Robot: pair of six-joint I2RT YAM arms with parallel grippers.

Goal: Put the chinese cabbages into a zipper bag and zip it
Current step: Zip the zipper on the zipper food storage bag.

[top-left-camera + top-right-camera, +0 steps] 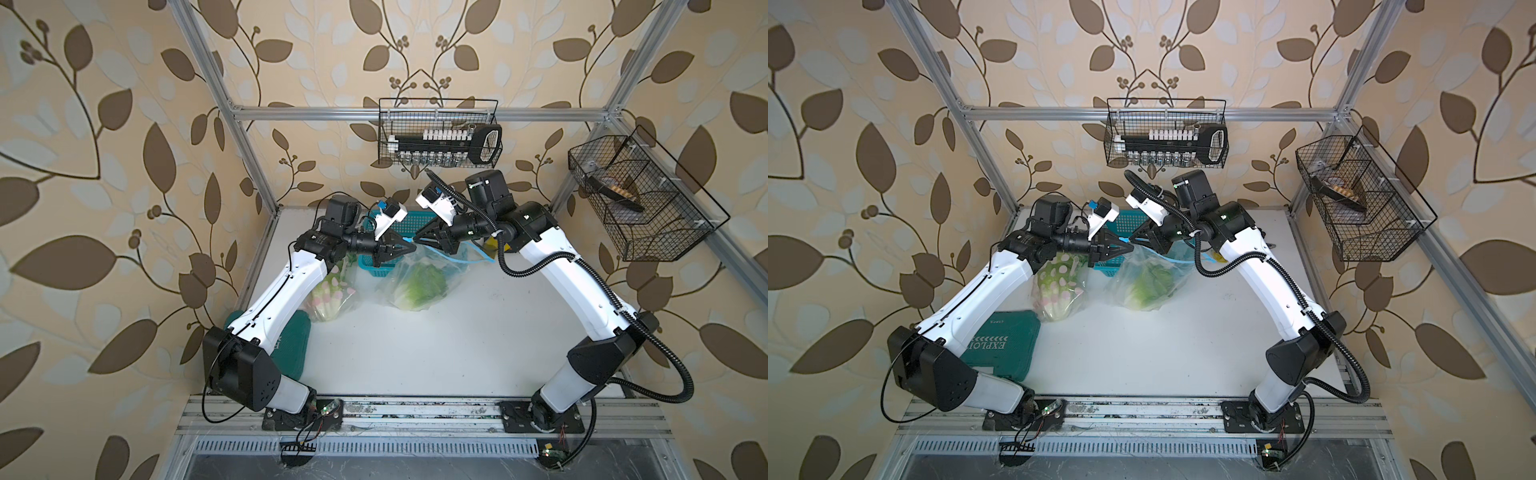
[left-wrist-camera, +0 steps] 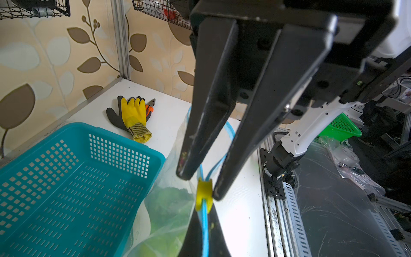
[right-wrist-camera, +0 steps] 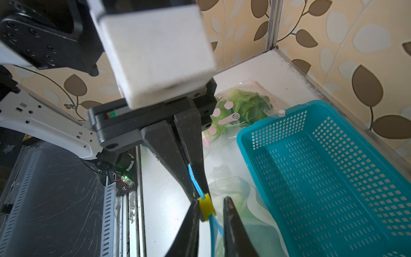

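In both top views the crinkled pale-green chinese cabbages lie inside the clear plastic zipper bag on the white tabletop. Left wrist: left hand pinches its blue zip strip. Right wrist: right hand narrowly straddles the yellow plastic slider; best to clamp squarely, then pull straight.

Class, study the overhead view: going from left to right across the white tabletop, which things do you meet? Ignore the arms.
green case → dotted bag → clear zipper bag with chinese cabbage inside. The blue basket overlaps both bags, so it is left out.
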